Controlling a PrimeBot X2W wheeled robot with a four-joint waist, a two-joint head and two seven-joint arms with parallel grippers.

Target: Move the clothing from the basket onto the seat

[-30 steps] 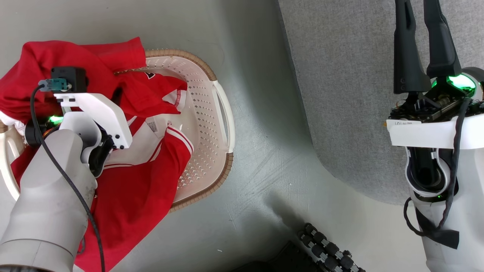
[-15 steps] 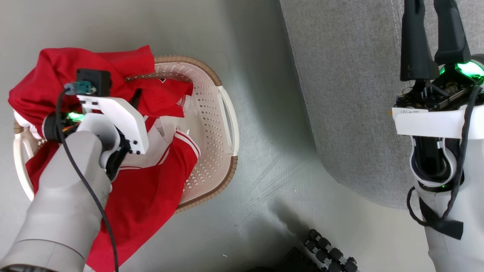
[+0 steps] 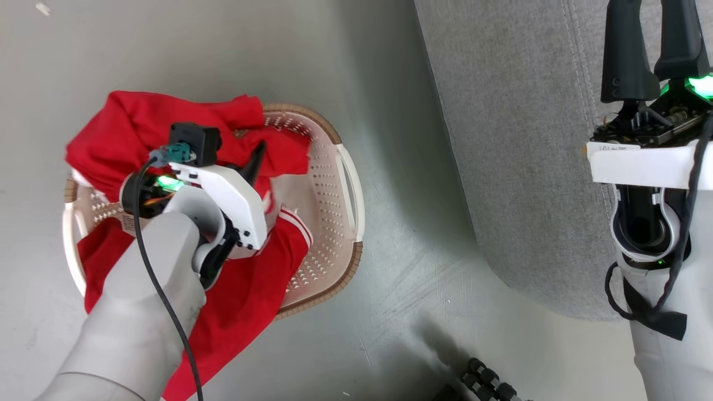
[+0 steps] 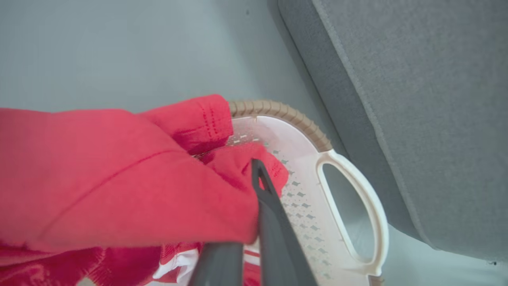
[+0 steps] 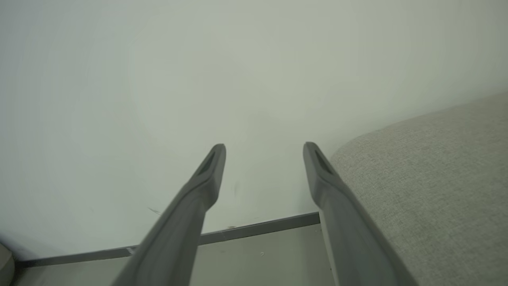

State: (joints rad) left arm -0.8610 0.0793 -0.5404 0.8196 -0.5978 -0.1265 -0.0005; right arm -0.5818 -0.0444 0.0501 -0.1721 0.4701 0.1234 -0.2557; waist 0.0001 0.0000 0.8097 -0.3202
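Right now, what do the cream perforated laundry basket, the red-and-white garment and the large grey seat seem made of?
Basket: smooth moulded plastic, likely; punched holes, one-piece handle. Garment: soft matte knit fabric, probably; it folds, stitched hem shows. Seat: matte woven upholstery; coarse weave and seam lines visible.

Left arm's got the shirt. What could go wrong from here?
The red and white fabric shirt is held by a bunched fold in the jaws of the left gripper; most hangs loose and might slip out. Its lower part lies over the near rim of the cream perforated plastic basket, so lifting may drag or tip it. The tail could sweep the grey floor before reaching the grey woven-fabric seat.
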